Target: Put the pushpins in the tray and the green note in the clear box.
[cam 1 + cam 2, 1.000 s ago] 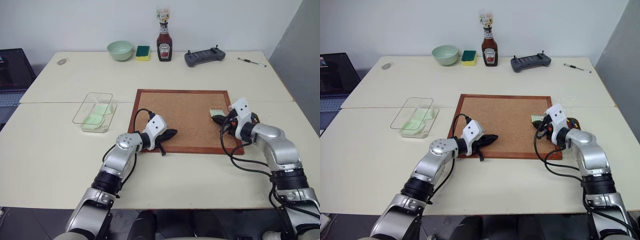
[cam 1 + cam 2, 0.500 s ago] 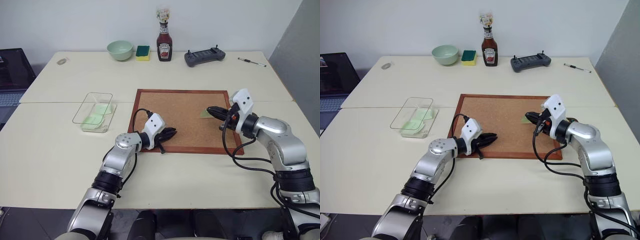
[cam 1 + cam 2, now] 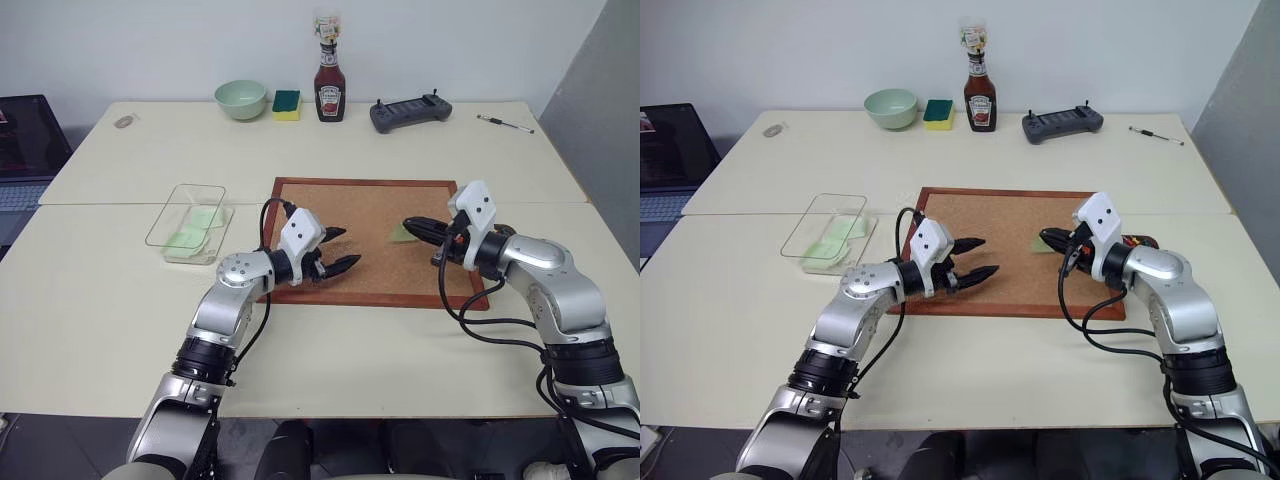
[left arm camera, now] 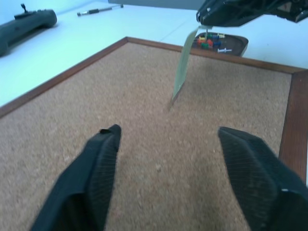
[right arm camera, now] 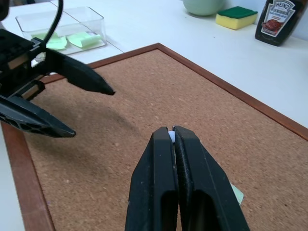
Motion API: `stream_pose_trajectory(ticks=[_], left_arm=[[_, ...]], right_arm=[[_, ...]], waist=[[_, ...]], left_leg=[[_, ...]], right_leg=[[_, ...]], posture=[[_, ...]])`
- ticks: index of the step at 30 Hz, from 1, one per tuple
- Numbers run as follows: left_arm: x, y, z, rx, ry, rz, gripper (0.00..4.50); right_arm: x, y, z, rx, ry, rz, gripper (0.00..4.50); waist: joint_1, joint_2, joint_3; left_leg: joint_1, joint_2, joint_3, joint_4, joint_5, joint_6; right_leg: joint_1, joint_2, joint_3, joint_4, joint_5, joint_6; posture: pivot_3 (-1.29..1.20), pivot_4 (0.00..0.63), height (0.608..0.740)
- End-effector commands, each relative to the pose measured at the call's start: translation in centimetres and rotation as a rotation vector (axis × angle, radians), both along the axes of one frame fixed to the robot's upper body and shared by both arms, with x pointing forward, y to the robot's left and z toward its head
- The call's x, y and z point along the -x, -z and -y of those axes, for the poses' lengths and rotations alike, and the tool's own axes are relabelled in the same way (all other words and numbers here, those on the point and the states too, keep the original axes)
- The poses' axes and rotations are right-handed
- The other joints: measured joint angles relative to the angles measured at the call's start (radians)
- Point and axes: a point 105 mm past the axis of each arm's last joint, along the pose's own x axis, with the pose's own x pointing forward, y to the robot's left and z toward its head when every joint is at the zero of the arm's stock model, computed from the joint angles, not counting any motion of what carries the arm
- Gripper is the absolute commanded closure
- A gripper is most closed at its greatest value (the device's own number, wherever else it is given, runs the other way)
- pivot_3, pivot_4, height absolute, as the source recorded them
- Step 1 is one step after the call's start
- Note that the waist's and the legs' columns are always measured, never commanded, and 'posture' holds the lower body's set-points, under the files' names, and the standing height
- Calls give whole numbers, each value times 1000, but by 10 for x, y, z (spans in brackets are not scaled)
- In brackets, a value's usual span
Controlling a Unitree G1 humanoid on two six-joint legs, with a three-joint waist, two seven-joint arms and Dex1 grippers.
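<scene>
I have both arms out over the corkboard (image 3: 365, 240), which lies flat on the cream table (image 3: 120, 300). My right gripper (image 3: 408, 226) is pinched tight on the top edge of the green note (image 3: 399, 233); in the left wrist view the note (image 4: 183, 62) hangs from the clamped fingers, edge-on and nearly upright, with its lower corner down close to the cork. In the right wrist view the two black fingers meet with no gap, a sliver of pale paper showing at their tips. My left gripper (image 3: 335, 250) sits above the near left part of the board with its fingers (image 4: 96, 163) spread wide and nothing between them, pointing across the cork toward the note. The tray (image 4: 226, 43) rests on the table just past the board's right frame, partly hidden behind my right wrist in the head views, and it holds a small heap of coloured pins; I cannot tell from here whether the blue pushpins are among them. The clear box (image 3: 190, 222) stands on the table to the left of the board, well apart from the held note, with pale green notes already lying inside it. Along the far edge of the table I see a green bowl (image 3: 240, 99), a sponge (image 3: 285, 104), a ketchup bottle (image 3: 328, 85), a dark controller (image 3: 409, 113) and a pen (image 3: 503, 123).
</scene>
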Motion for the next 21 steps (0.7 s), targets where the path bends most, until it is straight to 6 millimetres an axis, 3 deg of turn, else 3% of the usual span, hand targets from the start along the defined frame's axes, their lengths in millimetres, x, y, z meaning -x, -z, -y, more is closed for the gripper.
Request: stream_pose_trajectory(ticks=[1, 21], left_arm=[[2, -24, 8, 23, 81, 78, 187], [-8, -19, 42, -23, 180, 118, 187]], right_arm=[[12, -18, -10, -15, -73, 42, 4500], [30, -31, -34, -59, -169, 28, 4500]], waist=[[0, 0, 0], [-1, 0, 0]], left_leg=[[-1, 0, 0, 0, 0, 0], [-3, 0, -1, 0, 1, -1]], right_leg=[[0, 0, 0, 0, 0, 0], [-2, 0, -1, 0, 0, 0]], posture=[[0, 150, 740], [0, 150, 740]])
